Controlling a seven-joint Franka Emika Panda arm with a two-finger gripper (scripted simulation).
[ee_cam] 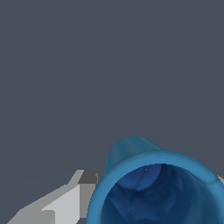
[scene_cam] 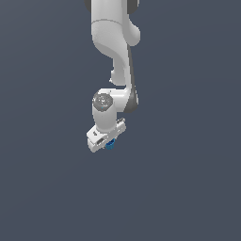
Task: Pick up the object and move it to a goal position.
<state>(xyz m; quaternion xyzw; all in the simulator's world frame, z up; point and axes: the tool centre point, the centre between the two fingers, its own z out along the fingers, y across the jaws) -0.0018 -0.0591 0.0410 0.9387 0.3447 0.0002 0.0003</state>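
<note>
The object (scene_cam: 111, 145) is a tiny bright blue cup, just showing under the white hand of the arm near the middle of the exterior view. My gripper (scene_cam: 108, 142) is shut on it. In the wrist view the object (ee_cam: 153, 175) fills much of the picture, its hollow top facing the camera. One grey-white finger (ee_cam: 72, 203) presses against its side. Only a sliver of the other finger (ee_cam: 221, 178) shows past the opposite rim. Whether the cup hangs above the floor or rests on it cannot be told.
The white arm (scene_cam: 115, 42) comes down from the top of the exterior view to the wrist (scene_cam: 106, 106). A plain dark grey-blue surface (scene_cam: 188, 188) lies all around.
</note>
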